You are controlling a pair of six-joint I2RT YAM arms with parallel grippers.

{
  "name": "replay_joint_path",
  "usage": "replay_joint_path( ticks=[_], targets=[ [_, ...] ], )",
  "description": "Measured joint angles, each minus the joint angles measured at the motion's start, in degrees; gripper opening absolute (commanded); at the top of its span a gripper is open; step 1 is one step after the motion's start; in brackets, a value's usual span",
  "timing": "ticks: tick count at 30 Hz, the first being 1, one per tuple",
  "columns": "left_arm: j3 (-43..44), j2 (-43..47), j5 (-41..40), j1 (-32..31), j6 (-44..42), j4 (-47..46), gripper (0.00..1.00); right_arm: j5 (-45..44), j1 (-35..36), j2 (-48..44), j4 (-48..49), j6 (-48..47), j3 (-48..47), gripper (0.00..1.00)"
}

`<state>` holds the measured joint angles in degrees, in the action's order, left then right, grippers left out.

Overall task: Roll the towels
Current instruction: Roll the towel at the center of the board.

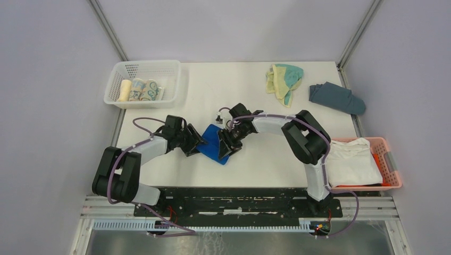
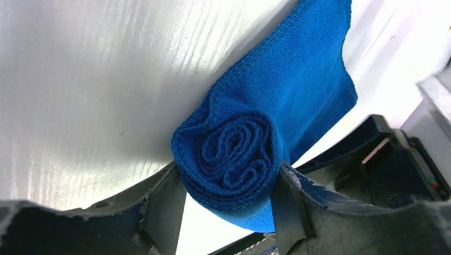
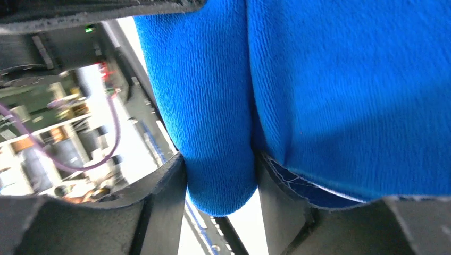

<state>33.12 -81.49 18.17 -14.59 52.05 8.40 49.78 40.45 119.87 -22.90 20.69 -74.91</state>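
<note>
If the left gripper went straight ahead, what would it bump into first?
The blue towel: its rolled end sits between the fingers of the left gripper. Behind it probably comes the right gripper.

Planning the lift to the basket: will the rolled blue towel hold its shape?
Probably floppy: the blue towel is soft terry. Its spiral end looks loosely wound, so it may unroll. The unrolled tail would likely droop.

Table point(image 1: 266, 164) bears white basket point(image 1: 149, 63), blue towel point(image 1: 211, 139), yellow-teal towel point(image 1: 284, 81), grey cloth point(image 1: 336, 97), perhaps pink basket point(image 1: 392, 164).
</note>
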Motion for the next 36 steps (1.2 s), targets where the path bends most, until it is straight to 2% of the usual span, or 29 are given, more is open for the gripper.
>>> replay_joint_path(
  ticks=[3, 10, 17, 24, 36],
  targets=[
    [0.9, -1.0, 0.2, 0.0, -0.1, 0.2, 0.63, -7.7, 0.3, -5.1, -0.3, -1.3, 2.5, 0.64],
    [2.3, -2.5, 0.4, -0.1, -0.9, 0.9, 0.63, -27.2, 3.1, -15.9, -2.4, -6.4, 4.4, 0.67],
    [2.9, -2.9, 0.4, -0.1, -1.0, 1.4, 0.63, -45.2, 14.0, -21.5, -1.4, -15.2, 4.5, 0.67],
    [3.1, -3.1, 0.4, -0.1, -1.0, 1.6, 0.64, -53.2, 22.1, -20.8, -0.3, -21.2, 4.6, 0.67],
    [3.5, -3.3, 0.4, -0.1, -1.0, 2.0, 0.67, -59.2, 24.6, -12.3, 2.7, -25.6, 4.7, 0.64]
  ],
)
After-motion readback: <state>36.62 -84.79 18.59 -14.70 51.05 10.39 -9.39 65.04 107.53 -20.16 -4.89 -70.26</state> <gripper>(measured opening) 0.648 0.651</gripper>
